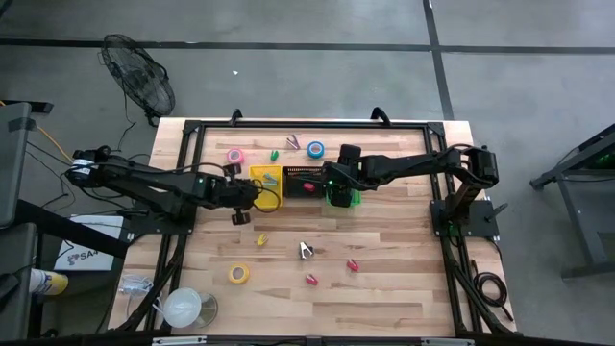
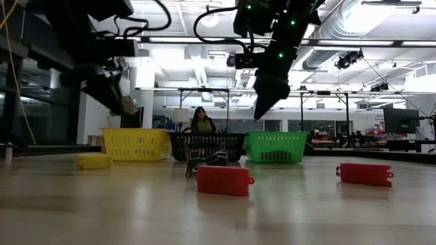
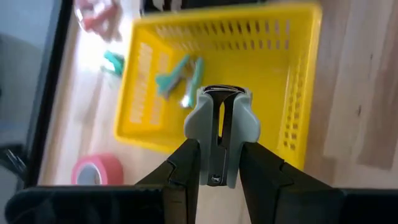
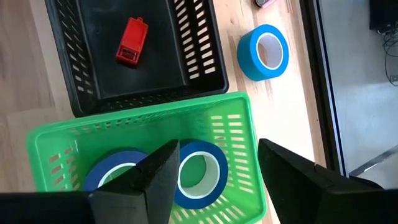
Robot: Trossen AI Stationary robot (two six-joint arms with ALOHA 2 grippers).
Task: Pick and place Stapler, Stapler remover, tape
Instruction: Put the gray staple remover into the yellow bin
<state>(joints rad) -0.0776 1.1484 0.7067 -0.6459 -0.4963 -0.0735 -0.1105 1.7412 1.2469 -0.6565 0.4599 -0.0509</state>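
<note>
Grey staple remover (image 3: 219,127), light, stiff and slick, pinched mid-body by left gripper (image 3: 219,163), hanging just short of yellow bin (image 3: 298,118) holding one green remover (image 3: 177,74). Right gripper (image 4: 214,171) spread wide and empty over green bin (image 4: 56,146) with two blue tape rolls (image 4: 198,172) inside. Both arms reaching inward over table (image 1: 384,279), near mid-row bins.
</note>
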